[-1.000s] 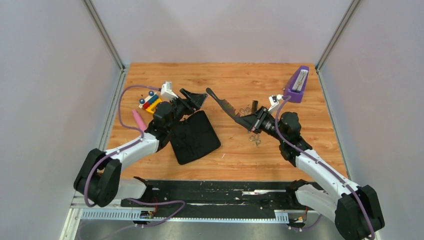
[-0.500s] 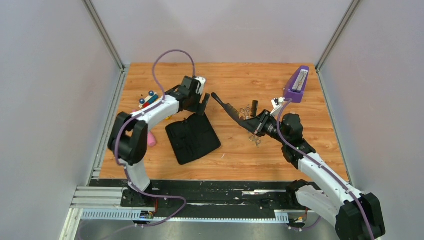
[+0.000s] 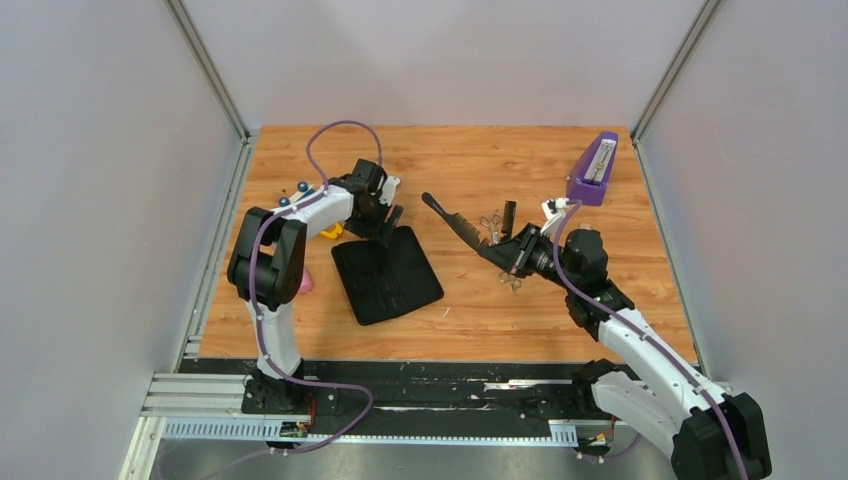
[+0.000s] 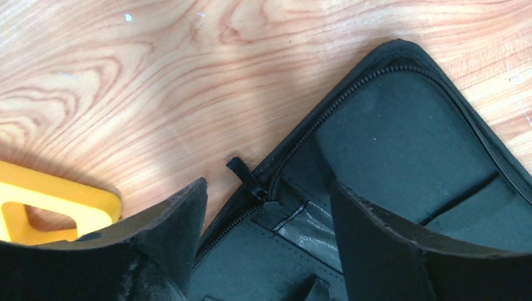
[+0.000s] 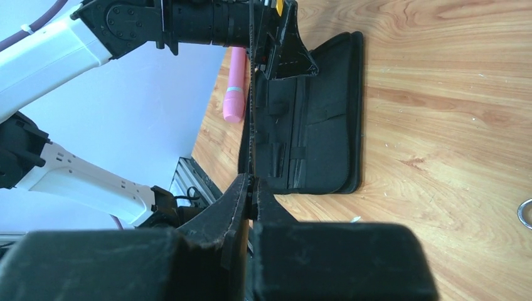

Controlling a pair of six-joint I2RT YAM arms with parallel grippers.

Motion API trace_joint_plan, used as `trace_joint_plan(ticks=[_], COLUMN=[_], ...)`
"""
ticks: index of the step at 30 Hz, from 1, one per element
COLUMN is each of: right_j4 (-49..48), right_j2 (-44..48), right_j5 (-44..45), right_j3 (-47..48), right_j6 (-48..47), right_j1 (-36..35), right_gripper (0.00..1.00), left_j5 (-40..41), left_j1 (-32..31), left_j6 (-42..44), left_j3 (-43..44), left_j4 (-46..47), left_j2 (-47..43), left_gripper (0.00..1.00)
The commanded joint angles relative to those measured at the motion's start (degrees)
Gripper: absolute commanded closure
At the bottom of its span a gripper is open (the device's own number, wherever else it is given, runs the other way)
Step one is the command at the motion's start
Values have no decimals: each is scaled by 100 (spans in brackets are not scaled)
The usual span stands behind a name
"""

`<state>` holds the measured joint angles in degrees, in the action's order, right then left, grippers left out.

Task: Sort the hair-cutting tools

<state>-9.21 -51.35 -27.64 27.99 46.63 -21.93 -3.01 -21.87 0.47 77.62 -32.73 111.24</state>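
My right gripper (image 3: 512, 251) is shut on the handled black comb (image 3: 455, 220) and holds it above the table, tip pointing far left. In the right wrist view the comb (image 5: 251, 94) shows edge-on, rising from the closed gripper (image 5: 252, 188). The straight comb (image 3: 508, 214) and one pair of silver scissors (image 3: 490, 222) lie just beyond the gripper. The second pair of scissors (image 3: 512, 283) lies near it, and a scissors ring (image 5: 526, 213) shows at the right wrist view's edge. My left gripper (image 3: 386, 219) is open and empty over the black case's far corner (image 3: 388, 272). Its fingers straddle the zipper pull (image 4: 244, 177).
A pink tube (image 5: 235, 88) lies left of the case (image 5: 313, 113). A yellow toy piece (image 4: 56, 200) sits beside my left gripper (image 4: 266, 204), with blue-knobbed toy parts (image 3: 291, 195) behind. A purple stand (image 3: 597, 168) is at the far right. Walls enclose three sides.
My left arm has swung round and its open gripper has come down to the case's far corner. My right gripper has shifted slightly, still holding the handled comb.
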Motion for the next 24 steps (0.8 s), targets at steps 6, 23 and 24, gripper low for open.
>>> trace_joint_plan(ticks=[6,23,24], right_j4=[145,1411,1489], right_j2=[-87,-1531,-1594], right_j5=[-331,-1798,-1854], right_j3=[119,744,805], right_j6=[-409,-1618,-1701], right_j1=[18,726,752], right_gripper=[100,100,100], left_j5=[-287,-855,-832], left_j1=[86,-19,-19], left_j6=[-1142,-4296,-4196], left_j3=[-452,-2808,-2749], left_j4=[103,1118,1079], left_j2=[-161,-2358,-2433], left_gripper=[41,52,45])
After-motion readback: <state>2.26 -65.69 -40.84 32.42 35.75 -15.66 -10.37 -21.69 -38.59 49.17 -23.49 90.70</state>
